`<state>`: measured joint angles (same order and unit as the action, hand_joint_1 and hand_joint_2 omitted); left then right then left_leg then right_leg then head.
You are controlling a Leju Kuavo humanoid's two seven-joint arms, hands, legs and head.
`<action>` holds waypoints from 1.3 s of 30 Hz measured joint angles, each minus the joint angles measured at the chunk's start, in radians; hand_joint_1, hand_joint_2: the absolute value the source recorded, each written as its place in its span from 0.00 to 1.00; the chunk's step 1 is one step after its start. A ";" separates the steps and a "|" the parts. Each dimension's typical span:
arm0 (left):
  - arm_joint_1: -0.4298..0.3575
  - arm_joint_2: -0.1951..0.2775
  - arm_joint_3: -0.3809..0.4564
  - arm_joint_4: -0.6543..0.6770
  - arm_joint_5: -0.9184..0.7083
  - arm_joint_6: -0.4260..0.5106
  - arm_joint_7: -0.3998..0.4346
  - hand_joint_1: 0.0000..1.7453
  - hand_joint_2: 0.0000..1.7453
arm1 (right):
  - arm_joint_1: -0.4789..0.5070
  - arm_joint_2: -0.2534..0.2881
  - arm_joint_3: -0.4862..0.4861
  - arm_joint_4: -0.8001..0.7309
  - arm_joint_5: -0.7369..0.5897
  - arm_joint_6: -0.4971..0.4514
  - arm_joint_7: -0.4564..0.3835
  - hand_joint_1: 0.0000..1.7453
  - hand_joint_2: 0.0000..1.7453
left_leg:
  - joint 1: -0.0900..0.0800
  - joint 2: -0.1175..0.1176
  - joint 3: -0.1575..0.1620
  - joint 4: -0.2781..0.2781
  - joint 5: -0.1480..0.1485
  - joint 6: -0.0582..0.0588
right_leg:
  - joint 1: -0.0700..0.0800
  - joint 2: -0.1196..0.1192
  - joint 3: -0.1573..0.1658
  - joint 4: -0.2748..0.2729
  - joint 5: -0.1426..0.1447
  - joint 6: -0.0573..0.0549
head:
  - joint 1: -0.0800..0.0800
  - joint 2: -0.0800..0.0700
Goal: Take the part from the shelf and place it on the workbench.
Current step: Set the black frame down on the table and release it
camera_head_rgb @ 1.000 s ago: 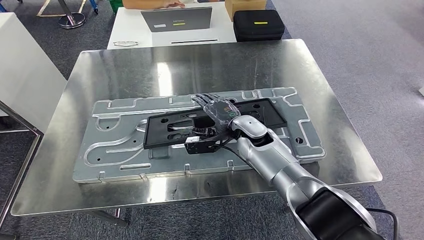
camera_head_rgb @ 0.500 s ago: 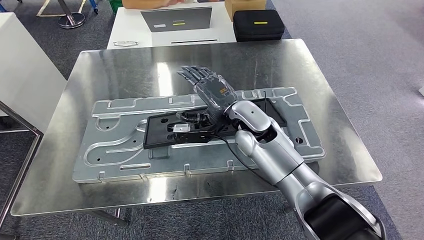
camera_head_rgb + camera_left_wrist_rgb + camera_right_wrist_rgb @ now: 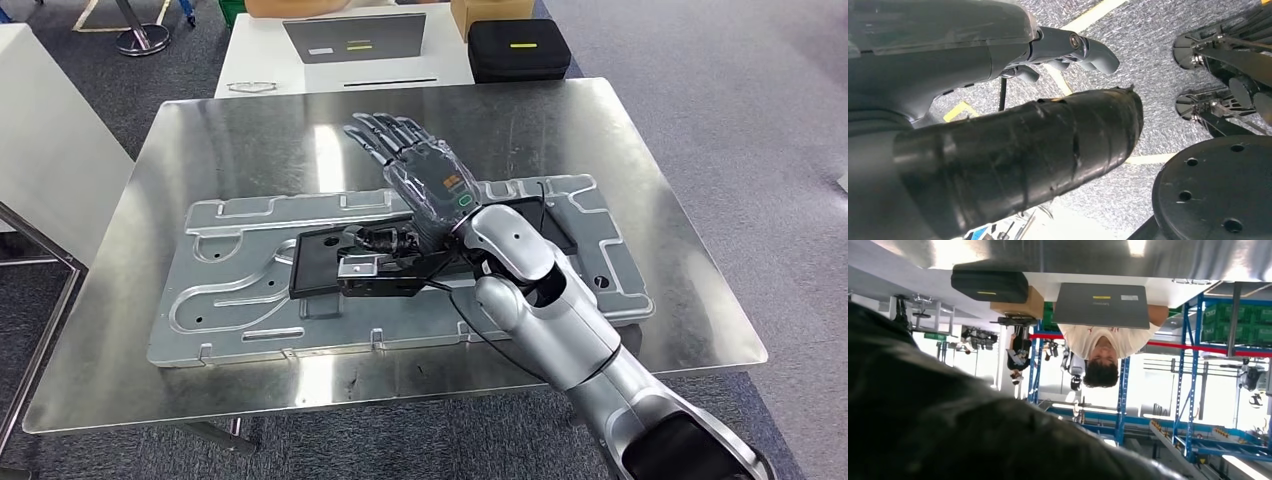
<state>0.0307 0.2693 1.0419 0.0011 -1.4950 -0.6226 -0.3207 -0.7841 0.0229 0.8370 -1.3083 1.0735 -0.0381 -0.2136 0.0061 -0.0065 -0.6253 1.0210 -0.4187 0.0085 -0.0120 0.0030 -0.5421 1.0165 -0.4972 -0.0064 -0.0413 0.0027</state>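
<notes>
Black part [image 3: 330, 262] lies on the workbench [image 3: 250, 130], below the right hand's [image 3: 425, 175] spread fingers [image 3: 375, 135].

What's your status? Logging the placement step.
Right hand open, above the bench. Left hand hanging, empty. Black part flat on the silver panel. Nothing obstructing.

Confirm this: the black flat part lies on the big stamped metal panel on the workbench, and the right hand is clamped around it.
Not quite. In the head view the right hand is lifted above the black flat part, fingers spread and holding nothing. The rest is right: the part lies on the stamped metal panel on the workbench.
</notes>
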 joint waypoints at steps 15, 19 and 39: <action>0.001 -0.016 0.010 0.000 0.000 0.009 0.003 0.00 0.00 | 0.041 -0.021 0.000 -0.066 0.000 0.000 0.000 0.00 0.00 | 0.012 0.005 -0.012 0.000 0.026 -0.012 | -0.003 0.001 0.008 0.029 -0.016 0.009 | 0.002 0.000; 0.006 -0.018 0.013 0.000 0.000 0.009 0.003 0.00 0.00 | 0.043 -0.021 0.000 -0.074 0.000 0.000 0.001 0.00 0.00 | 0.017 0.005 -0.035 0.029 -0.004 -0.038 | -0.006 -0.001 -0.017 0.016 0.015 -0.024 | 0.001 0.000; 0.011 -0.011 0.038 0.000 0.002 0.001 0.002 0.00 0.00 | 0.052 -0.044 0.000 -0.091 -0.004 0.004 0.001 0.00 0.00 | 0.005 0.015 0.049 -0.024 -0.022 0.021 | 0.005 -0.002 -0.186 0.300 -0.087 0.017 | 0.002 0.000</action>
<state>0.0416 0.2586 1.0801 0.0011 -1.4931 -0.6212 -0.3189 -0.7317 -0.0214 0.8366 -1.3993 1.0690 -0.0339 -0.2129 0.0116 0.0088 -0.5764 0.9971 -0.4405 0.0294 -0.0074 0.0010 -0.7280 1.3166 -0.5847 0.0108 -0.0391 0.0027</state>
